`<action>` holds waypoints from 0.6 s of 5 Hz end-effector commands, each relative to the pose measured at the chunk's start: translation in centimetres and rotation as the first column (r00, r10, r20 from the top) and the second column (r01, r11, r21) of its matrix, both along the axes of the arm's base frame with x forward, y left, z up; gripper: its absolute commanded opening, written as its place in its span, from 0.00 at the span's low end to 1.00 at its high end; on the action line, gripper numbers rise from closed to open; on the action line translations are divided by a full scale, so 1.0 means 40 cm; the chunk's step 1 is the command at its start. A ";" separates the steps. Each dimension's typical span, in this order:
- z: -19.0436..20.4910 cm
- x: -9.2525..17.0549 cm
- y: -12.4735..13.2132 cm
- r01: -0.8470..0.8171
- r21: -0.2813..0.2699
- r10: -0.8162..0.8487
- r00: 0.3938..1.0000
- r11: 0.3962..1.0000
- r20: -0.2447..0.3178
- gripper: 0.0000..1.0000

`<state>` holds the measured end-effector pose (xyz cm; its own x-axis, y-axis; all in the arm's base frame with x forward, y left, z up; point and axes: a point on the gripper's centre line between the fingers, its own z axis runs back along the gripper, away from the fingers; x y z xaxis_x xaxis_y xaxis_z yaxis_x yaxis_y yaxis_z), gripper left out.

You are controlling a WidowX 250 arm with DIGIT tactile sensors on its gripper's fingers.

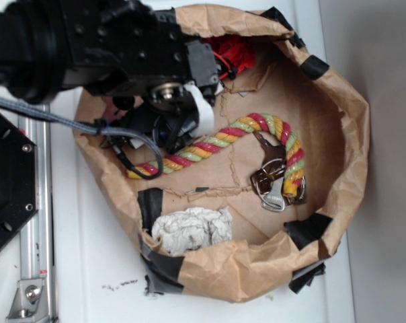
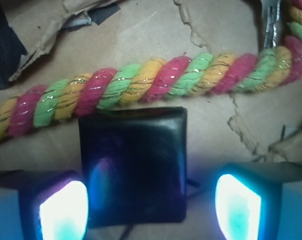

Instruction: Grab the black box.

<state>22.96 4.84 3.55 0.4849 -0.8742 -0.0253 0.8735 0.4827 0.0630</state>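
The black box (image 2: 133, 165) lies flat on brown paper in the wrist view, glossy and squarish, just below the striped rope (image 2: 156, 82). My gripper (image 2: 150, 207) is open and straddles the box's near half. The left pad (image 2: 63, 210) sits right at the box's left edge. The right pad (image 2: 238, 207) stands a short gap off its right edge. In the exterior view the gripper (image 1: 159, 131) reaches down into the upper left of the paper bag (image 1: 351, 134), and the arm hides the box.
The rope (image 1: 220, 140) curves across the bag floor to a metal buckle (image 1: 269, 180). A crumpled white paper (image 1: 191, 227) lies at the front, and something red (image 1: 233, 50) at the back. A black hexagonal plate (image 1: 8, 182) and rail (image 1: 38, 222) stand to the left.
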 end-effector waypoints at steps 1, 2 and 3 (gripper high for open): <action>-0.034 0.018 -0.049 0.025 -0.052 -0.026 1.000 0.998 -0.015 1.00; -0.046 0.035 -0.052 0.007 -0.067 -0.008 1.000 0.998 -0.014 1.00; -0.076 0.062 -0.050 0.000 -0.055 -0.001 1.000 0.998 -0.020 1.00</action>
<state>25.25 4.17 1.22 0.5157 -0.8567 0.0120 0.8567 0.5158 0.0020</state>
